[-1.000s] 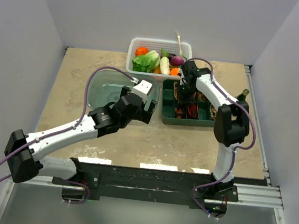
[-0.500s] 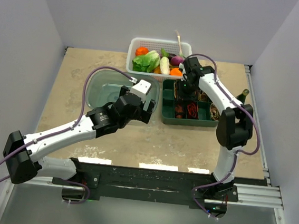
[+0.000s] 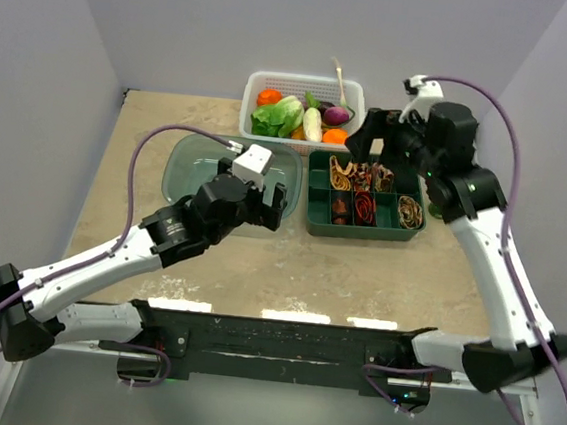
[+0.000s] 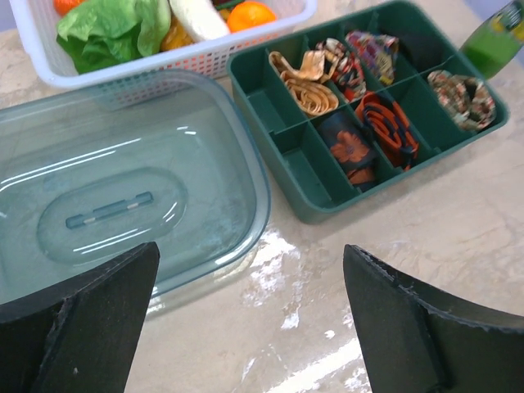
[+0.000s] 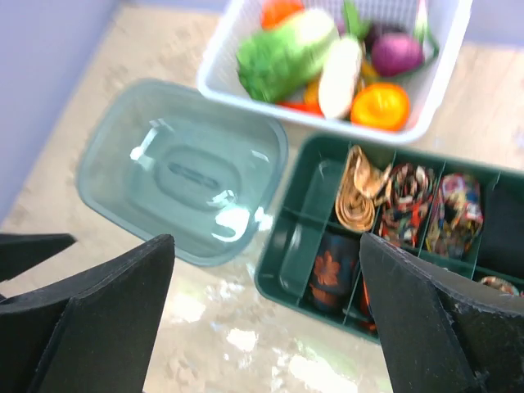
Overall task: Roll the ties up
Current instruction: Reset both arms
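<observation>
Your left gripper [image 4: 250,327] hovers empty with its fingers spread wide, the clear tub [image 4: 123,205] just ahead on its left and the green tray [image 4: 304,211] ahead on its right. The ties [image 4: 348,147] lie coiled in separate tray compartments, likely so none unrolls. Your right gripper [image 5: 266,327], also spread and empty, hangs above them.

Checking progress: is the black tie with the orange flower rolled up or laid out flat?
Rolled up. The black tie sits as a compact coil inside one compartment of the green tray.
</observation>
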